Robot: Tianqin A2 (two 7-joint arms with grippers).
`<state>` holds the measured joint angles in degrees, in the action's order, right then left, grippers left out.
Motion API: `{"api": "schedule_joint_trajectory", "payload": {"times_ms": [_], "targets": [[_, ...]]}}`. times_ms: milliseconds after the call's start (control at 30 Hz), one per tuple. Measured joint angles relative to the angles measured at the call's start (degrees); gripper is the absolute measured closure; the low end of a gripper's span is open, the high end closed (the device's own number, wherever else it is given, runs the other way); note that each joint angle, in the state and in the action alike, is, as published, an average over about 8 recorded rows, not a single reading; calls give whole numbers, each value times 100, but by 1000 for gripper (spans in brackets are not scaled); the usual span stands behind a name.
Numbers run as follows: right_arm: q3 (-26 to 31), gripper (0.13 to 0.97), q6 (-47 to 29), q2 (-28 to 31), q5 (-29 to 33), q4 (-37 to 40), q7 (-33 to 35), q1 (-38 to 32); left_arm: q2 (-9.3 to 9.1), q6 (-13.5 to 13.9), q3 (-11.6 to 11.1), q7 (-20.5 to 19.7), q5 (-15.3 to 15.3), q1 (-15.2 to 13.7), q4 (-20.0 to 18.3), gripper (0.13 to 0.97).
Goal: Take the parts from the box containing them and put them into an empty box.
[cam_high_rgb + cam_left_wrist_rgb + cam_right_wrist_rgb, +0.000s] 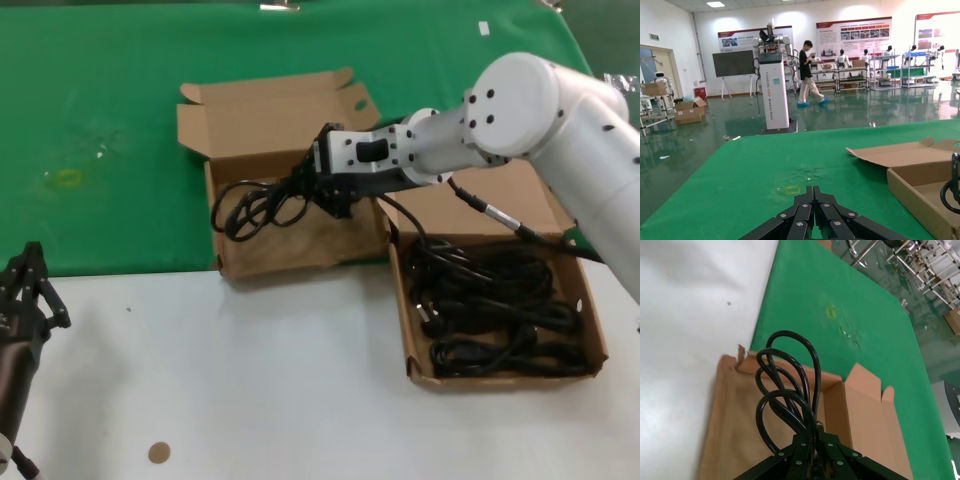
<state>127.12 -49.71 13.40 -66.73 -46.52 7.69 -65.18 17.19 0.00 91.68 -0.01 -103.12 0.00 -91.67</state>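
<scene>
My right gripper (305, 180) is shut on a black power cord (252, 208) and holds it over the empty box (232, 262), the left cardboard box with a low uneven front edge. In the right wrist view the cord's loops (790, 385) hang out from my shut gripper (812, 437) above the box floor (735, 430). The box containing the parts (598, 335) stands at the right, with several more black cords (495, 310) in it. My left gripper (30, 265) is parked at the left over the white table; in the left wrist view it (813, 190) is shut and empty.
The boxes straddle the border of the green mat (110, 120) and the white table (250, 390). The empty box's lid (270, 110) stands open behind it. A small brown disc (159, 453) lies on the table near the front.
</scene>
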Motion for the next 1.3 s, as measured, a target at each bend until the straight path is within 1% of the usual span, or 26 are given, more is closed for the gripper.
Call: {"api": "schedule_joint_trajectory", "payload": {"times_ms": [200, 467, 567, 733, 767, 1033, 1167, 1267, 1300], "targets": [[-12, 937, 230, -194, -31, 585, 333, -172, 0, 0, 0, 0, 0, 0, 0, 945], [-42, 898, 386, -349, -107, 1104, 657, -338, 0, 0, 0, 0, 0, 0, 0, 945], [-37, 856, 377, -348, -111, 1119, 675, -356, 0, 0, 0, 0, 0, 0, 0, 945], [-17, 787, 298, -281, -87, 939, 573, -327, 0, 0, 0, 0, 0, 0, 0, 945], [-15, 787, 285, -269, -83, 905, 552, -320, 0, 0, 0, 0, 0, 0, 0, 945], [-44, 605, 306, -242, -109, 795, 503, -242, 0, 0, 0, 0, 0, 0, 0, 925], [-141, 605, 436, -224, -207, 646, 467, -54, 0, 0, 0, 0, 0, 0, 0, 914], [-251, 522, 581, -205, -318, 480, 427, 158, 0, 0, 0, 0, 0, 0, 0, 914], [-292, 494, 636, -198, -359, 418, 412, 237, 0, 0, 0, 0, 0, 0, 0, 901]]}}
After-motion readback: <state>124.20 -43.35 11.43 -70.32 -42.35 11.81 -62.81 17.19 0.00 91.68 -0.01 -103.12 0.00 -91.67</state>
